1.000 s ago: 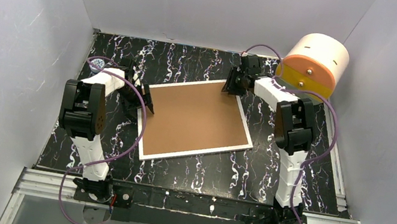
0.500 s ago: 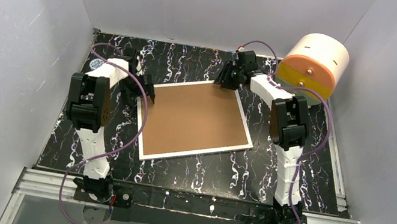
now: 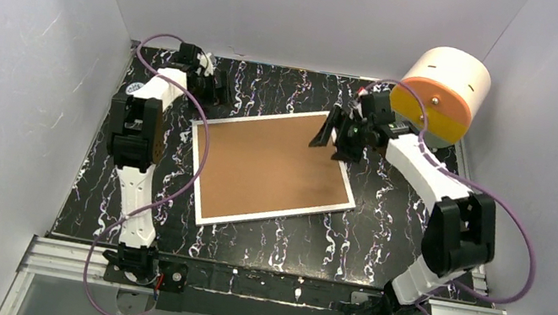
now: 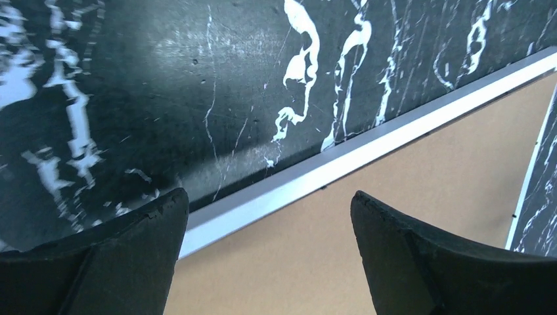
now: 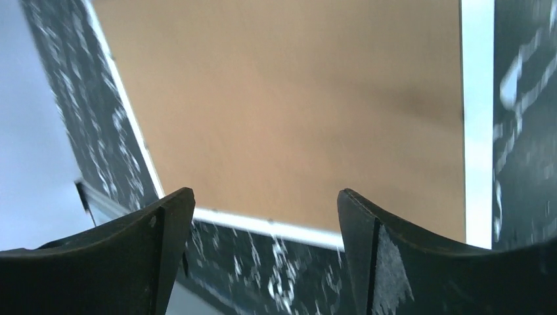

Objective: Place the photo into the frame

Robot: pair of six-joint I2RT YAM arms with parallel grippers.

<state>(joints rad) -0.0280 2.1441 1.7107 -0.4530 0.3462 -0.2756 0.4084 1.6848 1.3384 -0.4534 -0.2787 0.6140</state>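
Observation:
The frame (image 3: 269,169) lies flat on the black marbled table with its brown fibreboard back up and a narrow white rim around it. The photo is not in view. My left gripper (image 3: 220,89) is open and empty, just past the frame's far left corner. In the left wrist view (image 4: 269,223) the rim (image 4: 368,154) and the brown back (image 4: 407,197) show between its fingers. My right gripper (image 3: 328,138) is open and empty above the frame's far right corner. The right wrist view (image 5: 266,210) shows the brown back (image 5: 282,98) beyond its fingers.
A white-and-orange drum (image 3: 443,91) sits at the back right, close behind my right arm. Grey walls close in the table (image 3: 381,243) on the left, back and right. A metal rail (image 3: 271,286) runs along the near edge.
My left gripper moved from the frame's left edge toward the back left corner. My right arm swung its elbow out to the right, and its gripper came slightly nearer, over the frame's far right corner.

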